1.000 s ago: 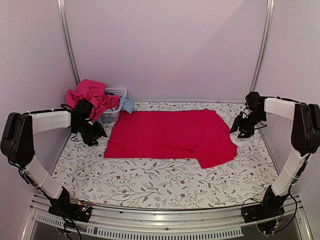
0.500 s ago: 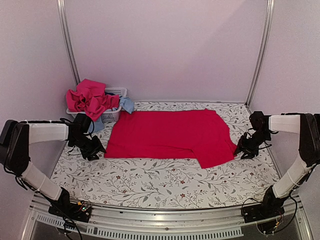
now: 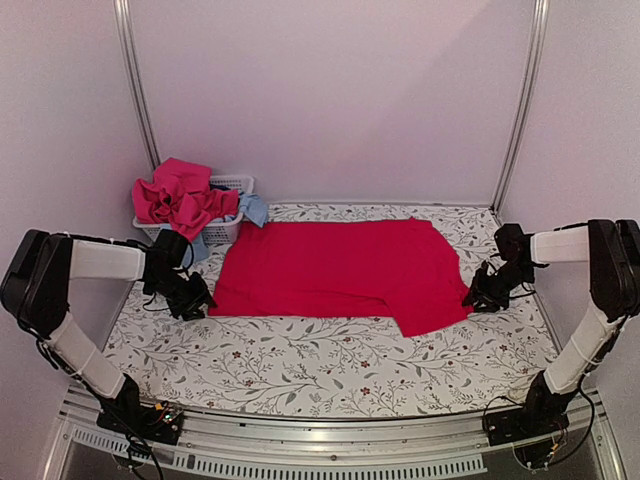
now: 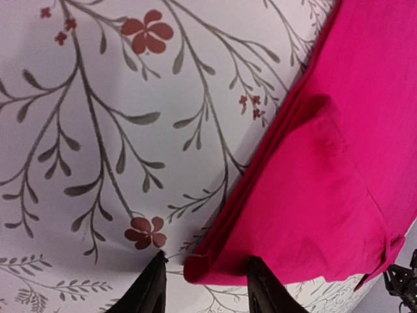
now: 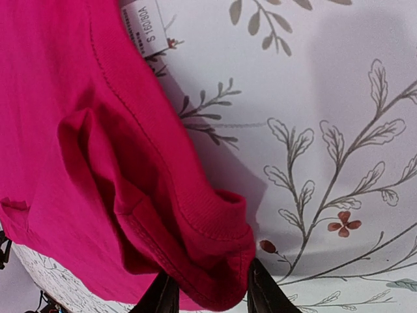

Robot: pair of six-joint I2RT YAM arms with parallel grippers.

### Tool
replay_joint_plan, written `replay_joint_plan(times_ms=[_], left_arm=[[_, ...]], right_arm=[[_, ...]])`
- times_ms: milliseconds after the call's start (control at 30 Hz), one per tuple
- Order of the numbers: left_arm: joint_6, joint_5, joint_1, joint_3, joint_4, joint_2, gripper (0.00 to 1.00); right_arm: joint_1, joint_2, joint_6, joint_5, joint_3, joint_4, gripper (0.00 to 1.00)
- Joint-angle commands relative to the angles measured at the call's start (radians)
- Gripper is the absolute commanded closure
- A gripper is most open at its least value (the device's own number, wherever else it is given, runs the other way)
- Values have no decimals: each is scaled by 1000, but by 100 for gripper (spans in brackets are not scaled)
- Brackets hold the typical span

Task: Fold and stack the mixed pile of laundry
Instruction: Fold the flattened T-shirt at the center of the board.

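So, one big bright red cloth garment (image 3: 340, 270) lay spread flat on the floral-print counter (image 3: 320, 375), stretched between the two sets of fingers. The left fingers (image 3: 198, 299) sat low at its near left corner. They were partly open and straddled that corner with a gap on their outer side, so they weren't pinching anything. The right fingers (image 3: 472, 297) were at the opposite edge, also partly apart, with a bunched hem filling the space between them. Couldn't tell if they really had a grip on it. One white size tag (image 5: 135, 26) showed just past the right fingers. Behind the left fingers stood one white slatted plastic basket (image 3: 228, 232) heaped with red and pink-magenta cloths (image 3: 180, 198), plus two light blue pieces (image 3: 254, 208) hanging off it.
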Motion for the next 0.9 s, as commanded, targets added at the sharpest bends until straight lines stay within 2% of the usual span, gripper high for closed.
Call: replay_joint_plan(times_ms=[0, 67, 233, 400, 633, 867], left_arm=[[-8, -6, -10, -3, 41, 37, 64], [-6, -5, -12, 1, 46, 44, 72], [-9, -17, -17, 7, 20, 30, 100], [-18, -72, -17, 4, -79, -35, 100], [-33, -145, -14, -7, -244, -128, 100], [-25, -120, -15, -47, -254, -156, 100]], right_arm=[[-5, 29, -10, 3, -22, 40, 72], [-5, 32, -8, 7, -24, 34, 79], [-5, 15, -9, 14, -23, -3, 99], [-5, -44, -9, 25, -36, -64, 100], [-5, -166, 17, 115, -80, -213, 100], [-5, -187, 31, 11, -165, -193, 100]])
